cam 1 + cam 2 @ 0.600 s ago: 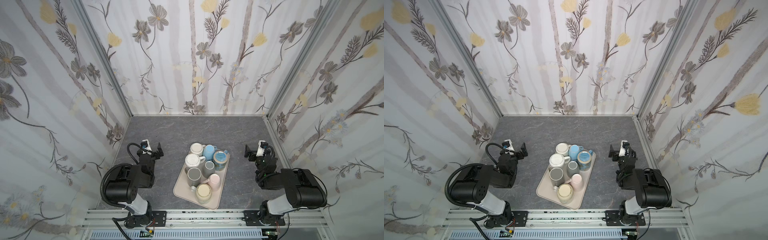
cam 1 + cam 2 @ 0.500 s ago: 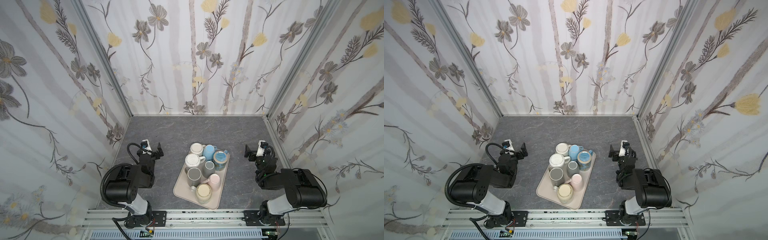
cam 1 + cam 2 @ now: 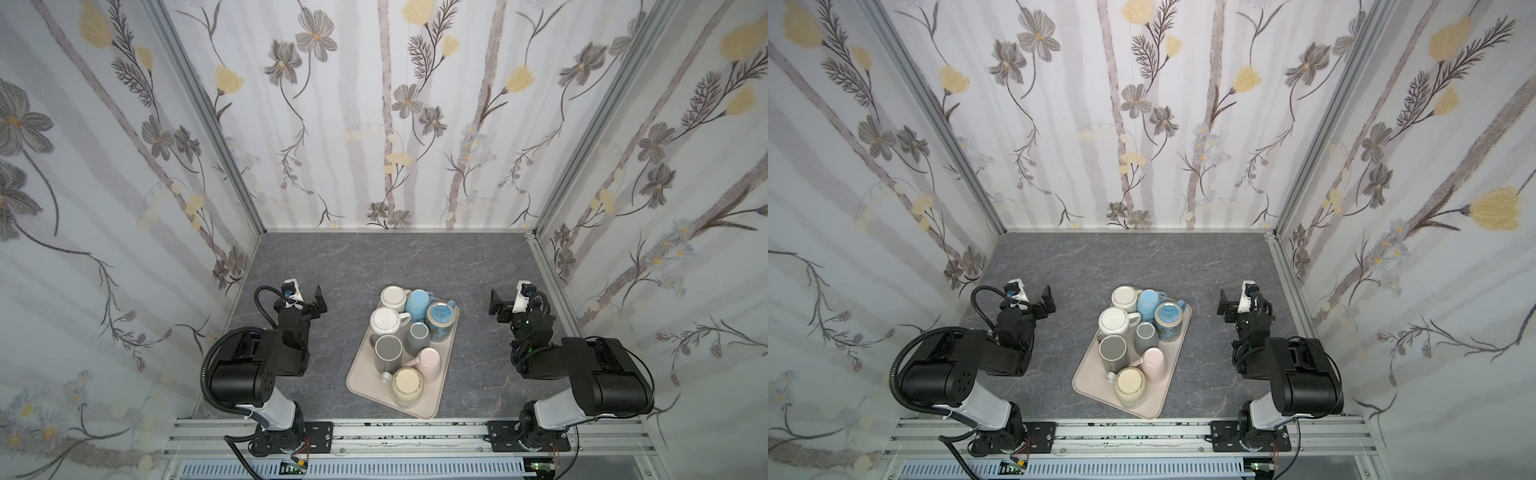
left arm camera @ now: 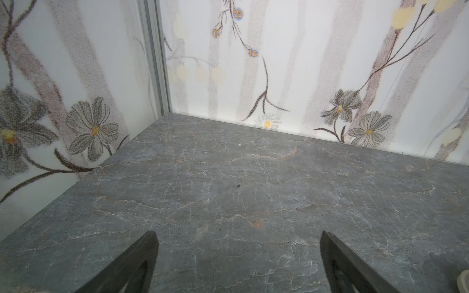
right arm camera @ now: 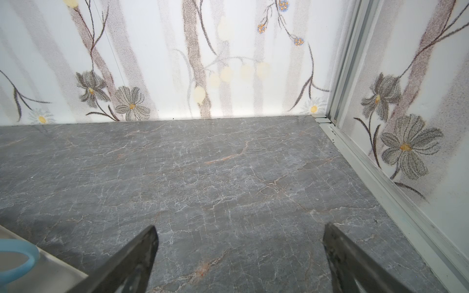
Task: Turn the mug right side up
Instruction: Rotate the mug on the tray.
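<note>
Nothing has shifted since the earlier top views. Both arms sit folded in the same spots on either side of the tray [image 3: 435,398], and the eight mugs [image 3: 385,321] keep their places on it. The left gripper [image 4: 237,233] is spread wide with only bare surface [image 3: 374,257] between its dark, wedge-shaped fingers [image 4: 137,261]. The right gripper [image 5: 239,225] is equally wide and holds nothing. The tray is a beige rounded rectangle with a low lip, lying askew near the front rail [image 3: 415,432]. The mugs are smooth and glossy and packed so that they touch. They include whites, greys and blues, a pink mug [image 3: 428,363] and a cream mug [image 3: 407,384]. From above I cannot tell for certain which of them stand mouth down. A pale blue handle loop [image 5: 17,256] and a tray corner show at the edge of the right wrist view. The surface is grey stone-look sheet with fine pale veins. The walls [image 3: 374,124] are white panels printed with grey and yellow flowers, joined by metal corner posts. A metal strip [image 5: 375,172] runs along the foot of the right wall. A broad bare stretch lies between the tray and the back wall, and narrower bare strips separate the tray from each arm.
</note>
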### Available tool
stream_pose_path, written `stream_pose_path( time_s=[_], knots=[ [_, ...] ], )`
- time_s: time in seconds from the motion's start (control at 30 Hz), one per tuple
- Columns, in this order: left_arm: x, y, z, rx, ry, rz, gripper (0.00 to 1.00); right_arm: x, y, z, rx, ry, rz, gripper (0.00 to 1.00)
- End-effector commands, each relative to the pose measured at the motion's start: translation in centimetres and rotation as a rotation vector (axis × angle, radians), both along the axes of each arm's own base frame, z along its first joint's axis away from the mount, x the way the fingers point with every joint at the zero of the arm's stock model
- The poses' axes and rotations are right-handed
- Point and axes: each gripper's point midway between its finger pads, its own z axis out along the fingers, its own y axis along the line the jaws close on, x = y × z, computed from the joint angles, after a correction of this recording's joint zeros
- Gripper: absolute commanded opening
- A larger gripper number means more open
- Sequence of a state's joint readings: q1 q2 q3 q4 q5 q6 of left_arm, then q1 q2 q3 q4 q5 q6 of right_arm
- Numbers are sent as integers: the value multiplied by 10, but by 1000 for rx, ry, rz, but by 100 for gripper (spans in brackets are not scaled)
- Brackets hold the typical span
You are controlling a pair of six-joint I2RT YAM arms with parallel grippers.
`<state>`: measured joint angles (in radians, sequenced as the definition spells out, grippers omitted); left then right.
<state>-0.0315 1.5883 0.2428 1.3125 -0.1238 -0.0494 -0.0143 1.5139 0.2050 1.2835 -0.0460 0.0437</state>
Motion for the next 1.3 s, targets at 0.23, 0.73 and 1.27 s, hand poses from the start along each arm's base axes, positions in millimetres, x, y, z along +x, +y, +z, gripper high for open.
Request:
stream_pose_path(
  time_s=[0.23, 0.73, 1.27],
  knots=[
    [2, -1, 5, -2, -18, -5, 100, 1, 1, 7, -9, -28, 6, 99],
    [2, -1, 5, -2, -19, -5, 100, 1, 1, 7, -9, -27, 8, 100],
    [-34, 14, 59, -59, -143, 98, 100, 7, -14, 18, 113, 141, -103, 95]
  ],
)
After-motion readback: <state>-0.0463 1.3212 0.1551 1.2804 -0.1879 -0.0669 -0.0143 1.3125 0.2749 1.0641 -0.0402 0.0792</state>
